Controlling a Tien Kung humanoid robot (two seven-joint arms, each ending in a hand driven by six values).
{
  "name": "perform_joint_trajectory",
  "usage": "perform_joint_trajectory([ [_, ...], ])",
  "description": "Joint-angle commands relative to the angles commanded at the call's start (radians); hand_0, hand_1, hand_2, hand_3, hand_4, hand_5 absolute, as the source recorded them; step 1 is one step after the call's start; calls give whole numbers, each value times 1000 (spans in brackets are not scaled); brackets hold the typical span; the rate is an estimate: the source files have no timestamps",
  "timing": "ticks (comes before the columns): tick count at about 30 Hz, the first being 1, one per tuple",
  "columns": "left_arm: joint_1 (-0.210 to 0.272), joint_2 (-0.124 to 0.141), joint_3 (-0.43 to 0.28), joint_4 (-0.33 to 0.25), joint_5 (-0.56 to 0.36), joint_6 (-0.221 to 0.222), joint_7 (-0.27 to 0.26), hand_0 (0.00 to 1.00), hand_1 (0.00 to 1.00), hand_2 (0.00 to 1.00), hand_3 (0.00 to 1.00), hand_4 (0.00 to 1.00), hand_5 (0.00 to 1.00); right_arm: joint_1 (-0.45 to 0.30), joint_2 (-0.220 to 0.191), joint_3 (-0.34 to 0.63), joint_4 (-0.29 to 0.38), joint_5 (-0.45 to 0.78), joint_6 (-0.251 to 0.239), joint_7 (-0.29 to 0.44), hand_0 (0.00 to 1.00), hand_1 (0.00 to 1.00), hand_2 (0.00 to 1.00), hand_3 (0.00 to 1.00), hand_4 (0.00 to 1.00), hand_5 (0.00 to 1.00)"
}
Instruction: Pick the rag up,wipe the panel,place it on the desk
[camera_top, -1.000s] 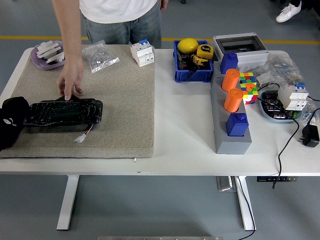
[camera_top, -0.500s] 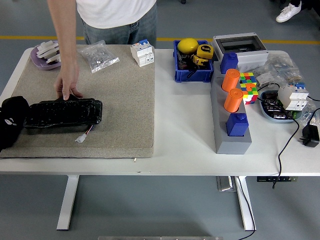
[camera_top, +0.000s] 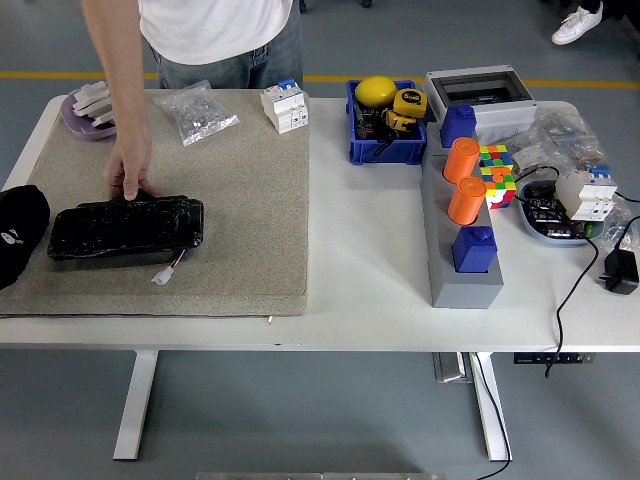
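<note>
While a person's hand (camera_top: 128, 178) rests at the panel (camera_top: 125, 228) near the surface's left edge, the left hand (camera_top: 20, 235), fingers unreadable, risks bumping it.

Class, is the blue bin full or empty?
Full: the blue bin holds a yellow round thing, a yellow tape measure and dark parts.

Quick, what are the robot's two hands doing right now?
Left hand: a black shape at the table's left edge beside the black rectangular panel; open or closed cannot be told.
Right hand: not in the picture.
</note>
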Motion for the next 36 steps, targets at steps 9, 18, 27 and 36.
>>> perform_joint_trajectory([
  [9, 57, 24, -23, -151, 71, 1, 44, 185, 178, 549, 556, 589, 131, -1, -1, -5, -1, 5, 1, -1, 680, 670, 700, 644, 998, 462],
  [18, 94, -15, -13, -263, 89, -7, 77, 188, 181, 542, 553, 557, 111, -2, 1, -14, 0, 9, 2, -1, 679, 669, 701, 644, 998, 461],
  [27, 99, -56, 3, -280, 86, -3, 86, 188, 181, 537, 546, 523, 100, -5, -1, -16, 1, 7, 2, -1, 680, 669, 701, 645, 998, 460],
  [36, 87, -67, 22, -263, 83, 2, 91, 188, 180, 537, 545, 529, 103, -6, -2, -18, 2, 6, 4, -2, 678, 669, 701, 645, 998, 460],
])
